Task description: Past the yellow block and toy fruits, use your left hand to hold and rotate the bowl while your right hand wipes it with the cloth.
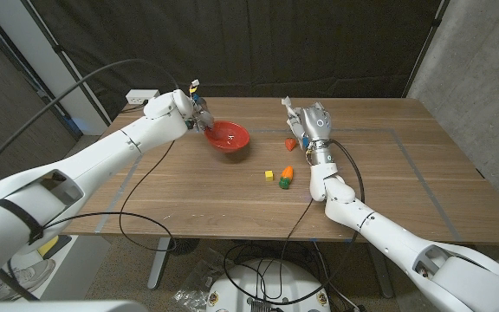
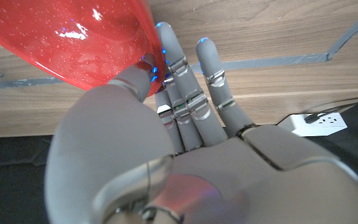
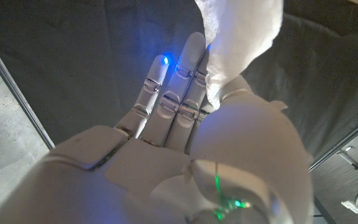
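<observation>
A red bowl point(image 1: 228, 138) is held tilted just above the table's far left part. My left hand point(image 1: 196, 114) grips its rim; in the left wrist view the thumb and fingers point(image 2: 178, 74) pinch the red bowl's edge point(image 2: 79, 43). My right hand point(image 1: 312, 122) is raised above the table to the right of the bowl, apart from it, pinching a white cloth point(image 1: 290, 110). The right wrist view has that cloth point(image 3: 238, 37) held between thumb and fingers point(image 3: 179, 81). A yellow block point(image 1: 269, 175) and toy fruits point(image 1: 286, 172) lie nearer the front than the bowl.
A red toy piece point(image 1: 289, 144) lies under my right hand. An orange and green toy point(image 1: 283, 183) sits beside the yellow block. A white power strip point(image 1: 141, 96) lies at the table's far left corner. Black cables point(image 1: 137, 208) hang over the front edge.
</observation>
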Controlling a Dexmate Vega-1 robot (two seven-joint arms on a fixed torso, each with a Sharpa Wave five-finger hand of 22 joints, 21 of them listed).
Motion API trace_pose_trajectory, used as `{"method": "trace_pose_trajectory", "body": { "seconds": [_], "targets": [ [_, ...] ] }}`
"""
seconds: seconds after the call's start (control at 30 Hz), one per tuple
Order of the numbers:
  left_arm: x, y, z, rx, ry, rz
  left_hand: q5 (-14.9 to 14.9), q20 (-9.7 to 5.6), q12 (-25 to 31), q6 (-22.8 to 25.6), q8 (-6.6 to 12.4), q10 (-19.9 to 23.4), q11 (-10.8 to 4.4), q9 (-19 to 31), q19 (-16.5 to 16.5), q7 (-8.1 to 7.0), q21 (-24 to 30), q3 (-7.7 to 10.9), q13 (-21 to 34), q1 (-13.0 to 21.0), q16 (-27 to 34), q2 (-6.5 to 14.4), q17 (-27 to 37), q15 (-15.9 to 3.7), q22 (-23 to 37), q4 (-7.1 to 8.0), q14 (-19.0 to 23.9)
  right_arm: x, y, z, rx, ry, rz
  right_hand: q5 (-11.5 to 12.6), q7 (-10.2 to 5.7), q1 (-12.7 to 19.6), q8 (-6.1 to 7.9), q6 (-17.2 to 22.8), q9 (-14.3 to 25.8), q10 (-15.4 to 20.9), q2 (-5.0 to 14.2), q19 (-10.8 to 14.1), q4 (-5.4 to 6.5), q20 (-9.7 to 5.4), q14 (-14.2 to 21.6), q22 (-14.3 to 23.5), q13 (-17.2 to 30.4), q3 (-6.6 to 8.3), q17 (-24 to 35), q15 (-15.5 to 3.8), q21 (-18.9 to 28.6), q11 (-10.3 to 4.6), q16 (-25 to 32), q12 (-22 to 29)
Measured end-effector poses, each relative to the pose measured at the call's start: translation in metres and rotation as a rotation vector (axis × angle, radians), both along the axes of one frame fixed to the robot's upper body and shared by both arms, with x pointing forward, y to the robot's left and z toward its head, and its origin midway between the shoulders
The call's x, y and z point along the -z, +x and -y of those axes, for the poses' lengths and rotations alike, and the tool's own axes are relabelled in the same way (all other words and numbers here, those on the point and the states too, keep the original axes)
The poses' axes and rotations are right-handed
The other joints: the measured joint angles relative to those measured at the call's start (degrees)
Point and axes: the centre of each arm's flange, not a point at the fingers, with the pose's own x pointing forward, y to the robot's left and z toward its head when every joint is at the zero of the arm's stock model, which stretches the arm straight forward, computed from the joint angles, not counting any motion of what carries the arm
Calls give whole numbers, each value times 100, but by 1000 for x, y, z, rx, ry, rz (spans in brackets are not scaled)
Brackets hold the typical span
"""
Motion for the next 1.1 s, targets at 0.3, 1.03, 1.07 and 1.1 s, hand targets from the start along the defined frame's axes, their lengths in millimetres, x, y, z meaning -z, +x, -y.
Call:
{"method": "trace_pose_trajectory", "body": {
  "seconds": [0.3, 1.03, 1.07, 1.1],
  "targets": [
    [3, 3, -2, -39, 58, -1, -7, 0, -127, 0, 0, 0, 0, -54, 0, 0, 0, 31, -87, -46, -109, -2, -124, 0, 0, -31, 0, 8, 9, 0, 59, -47, -49, 45, -53, -36, -11, 53, -31, -19, -37, -54, -8, -14, -60, -95, -140, -56, -9, -19, 33, -81, -135, -140],
    [10, 9, -1, -97, 142, 15, 45, 19, -701, -98, -121, -45, -47, -313, -124, 96, -168, 320, -506, -301, -508, -258, -577, 20, -12, 360, -248, 16, 23, 1, 141, -88, -236, 79, -400, -150, -253, -52, -64, -312, -4, -260, 16, 13, -342, -290, -342, -80, -262, 112, 32, -203, -616, -489],
    [10, 9, -1, -99, 143, 14, 79, 31, -823, -198, -144, -140, -50, -348, -156, 106, -213, 324, -580, -346, -593, -303, -648, 29, -24, 405, -344, 17, 25, 2, 143, -84, -254, 79, -444, -213, -284, -71, -64, -370, -2, -269, 26, 18, -388, -294, -344, -89, -298, 130, 32, -188, -670, -520],
    [10, 9, -1, -100, 145, 14, 104, 41, -912, -321, -148, -266, -45, -388, -210, 83, -258, 301, -615, -394, -681, -349, -716, 21, -28, 439, -476, 16, 25, 2, 142, -83, -258, 79, -482, -297, -308, -97, -64, -432, -15, -287, 50, -1, -435, -312, -364, -111, -339, 146, 27, -158, -737, -564]
  ]
}}
